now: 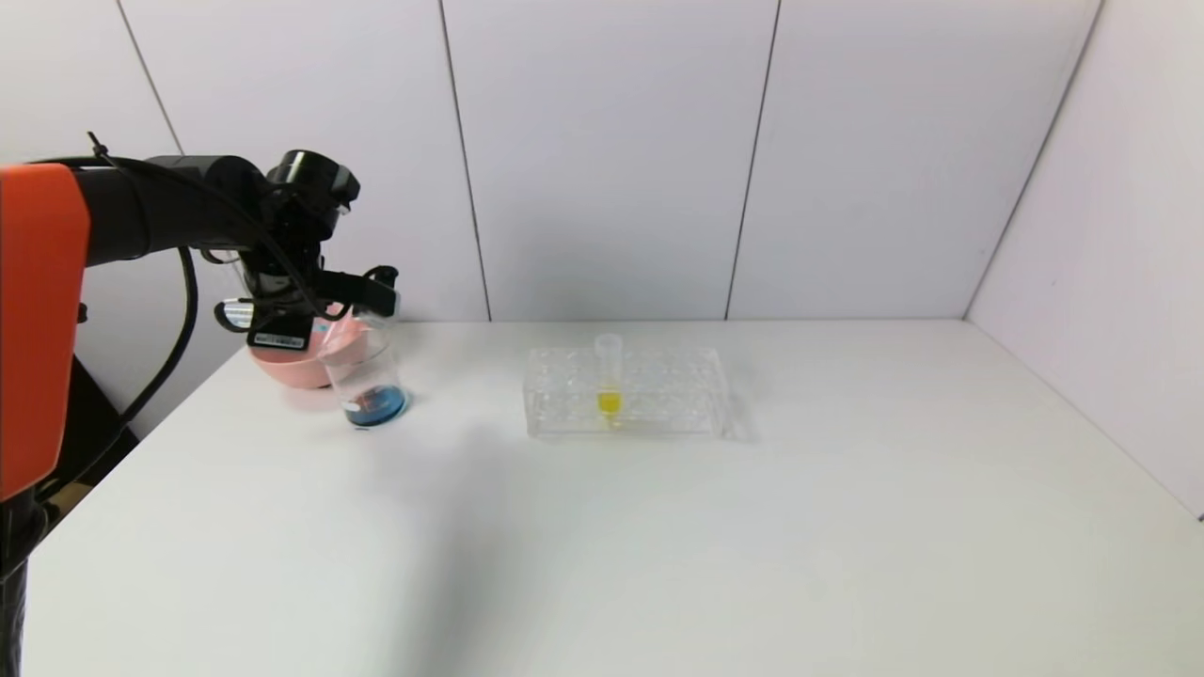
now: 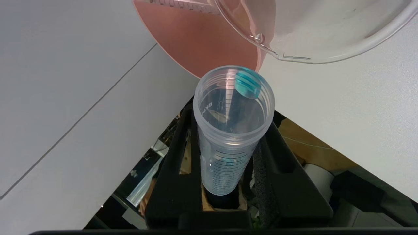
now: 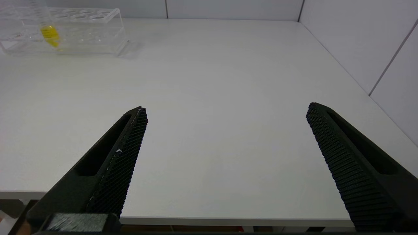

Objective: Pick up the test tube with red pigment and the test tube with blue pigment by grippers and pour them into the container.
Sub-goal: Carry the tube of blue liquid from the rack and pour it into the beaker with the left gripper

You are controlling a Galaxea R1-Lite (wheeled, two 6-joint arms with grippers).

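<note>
The table [image 1: 658, 545] is seen from above and in front by the head camera. The tube [image 2: 232, 130] held in the left gripper [image 2: 228, 182] is viewed at close range. The rack [image 3: 62, 31], far ahead of the right gripper [image 3: 225, 130], is shared with the head view.

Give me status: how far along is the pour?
Done: blue liquid already sits in the beaker. A tube lies in the pink bowl; its colour is unclear. In hand: left gripper holds the blue tube, a blue drop at its mouth. Right gripper is open, idle. The rack holds only the yellow tube.
</note>
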